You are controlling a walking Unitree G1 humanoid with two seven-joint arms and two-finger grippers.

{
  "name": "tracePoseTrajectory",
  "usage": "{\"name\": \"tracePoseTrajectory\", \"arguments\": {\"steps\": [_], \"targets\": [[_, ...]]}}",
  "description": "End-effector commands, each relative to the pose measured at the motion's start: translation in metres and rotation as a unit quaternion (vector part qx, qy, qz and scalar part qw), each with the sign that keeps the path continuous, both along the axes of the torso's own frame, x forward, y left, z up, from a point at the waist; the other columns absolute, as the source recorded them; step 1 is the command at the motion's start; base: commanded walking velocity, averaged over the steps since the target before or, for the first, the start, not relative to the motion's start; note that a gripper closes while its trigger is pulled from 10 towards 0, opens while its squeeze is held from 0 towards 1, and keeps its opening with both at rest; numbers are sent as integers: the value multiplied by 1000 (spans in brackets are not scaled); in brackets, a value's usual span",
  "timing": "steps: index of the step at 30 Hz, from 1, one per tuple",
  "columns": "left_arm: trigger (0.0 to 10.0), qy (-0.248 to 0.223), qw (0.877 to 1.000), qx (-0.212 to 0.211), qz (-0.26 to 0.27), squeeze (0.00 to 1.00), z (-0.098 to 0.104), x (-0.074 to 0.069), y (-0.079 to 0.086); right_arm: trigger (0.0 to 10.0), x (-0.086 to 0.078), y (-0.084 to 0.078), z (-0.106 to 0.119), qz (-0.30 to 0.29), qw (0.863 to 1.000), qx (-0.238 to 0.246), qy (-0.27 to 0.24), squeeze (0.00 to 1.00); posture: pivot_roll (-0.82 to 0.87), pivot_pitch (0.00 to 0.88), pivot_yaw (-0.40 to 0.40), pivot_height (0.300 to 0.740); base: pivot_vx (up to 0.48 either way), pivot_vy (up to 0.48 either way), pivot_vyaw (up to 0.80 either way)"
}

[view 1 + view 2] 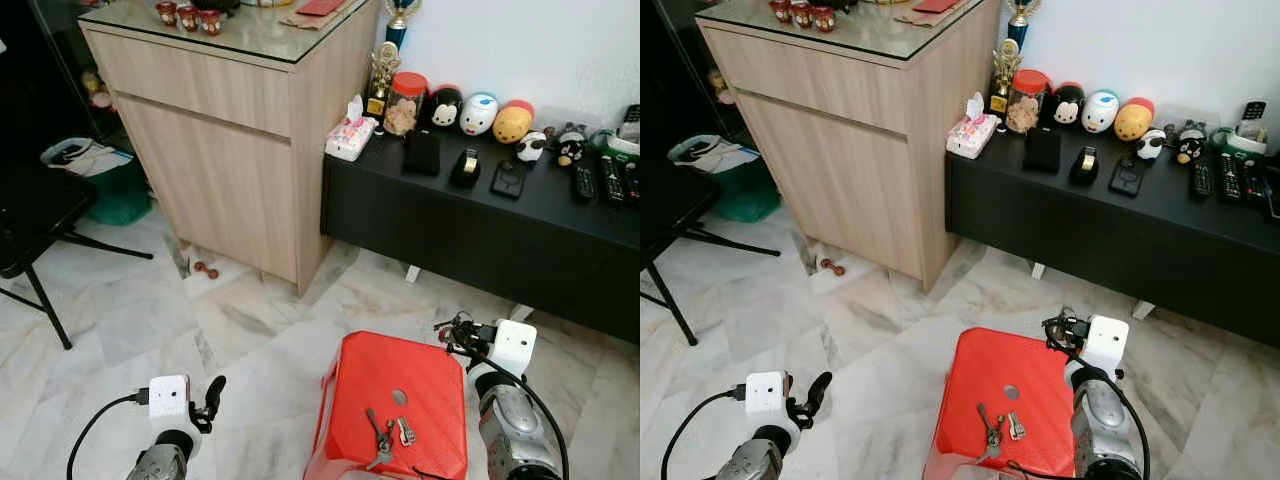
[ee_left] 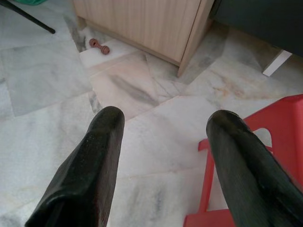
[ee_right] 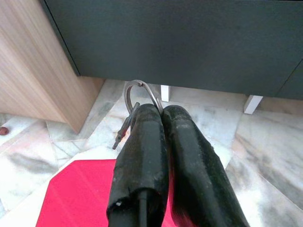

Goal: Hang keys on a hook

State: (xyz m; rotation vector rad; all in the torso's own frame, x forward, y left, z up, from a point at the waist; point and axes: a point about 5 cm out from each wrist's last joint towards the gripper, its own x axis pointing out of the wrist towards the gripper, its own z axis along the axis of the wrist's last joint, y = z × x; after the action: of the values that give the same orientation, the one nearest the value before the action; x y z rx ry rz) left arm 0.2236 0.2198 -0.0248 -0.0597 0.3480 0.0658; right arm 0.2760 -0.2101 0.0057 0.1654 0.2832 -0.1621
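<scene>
My right gripper hovers over the far right corner of a red plastic stool. It is shut on a metal key ring, and a key dangles beside the fingertips. A second bunch of keys lies on the stool's top near its front edge. My left gripper hangs low over the marble floor to the left of the stool, open, with nothing between its fingers.
A tall wooden cabinet stands ahead on the left. A low black console along the white wall carries toys, remotes and a tissue box. A black folding chair and a green bin are far left. A small brown toy lies on the floor.
</scene>
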Motion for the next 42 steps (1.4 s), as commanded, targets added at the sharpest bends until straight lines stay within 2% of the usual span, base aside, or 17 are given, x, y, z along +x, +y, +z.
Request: {"name": "tracePoseTrajectory", "arguments": {"steps": [1,31,42], "targets": [[10000,5,1000,-5,2,0,-3,-3,-1,10000,2,-1,1,-7,1000,6,-3,0,-26,66,-65,740,-270,0,0],[10000,-1,1000,-9,2,0,-1,-1,-3,10000,6,0,4,-13,1000,5,-6,0,-27,75,-68,740,-335,0,0],[10000,-2,1000,-9,2,0,-1,-1,-3,10000,7,-1,6,-20,1000,7,-8,0,-27,72,-69,740,0,0,0]]}}
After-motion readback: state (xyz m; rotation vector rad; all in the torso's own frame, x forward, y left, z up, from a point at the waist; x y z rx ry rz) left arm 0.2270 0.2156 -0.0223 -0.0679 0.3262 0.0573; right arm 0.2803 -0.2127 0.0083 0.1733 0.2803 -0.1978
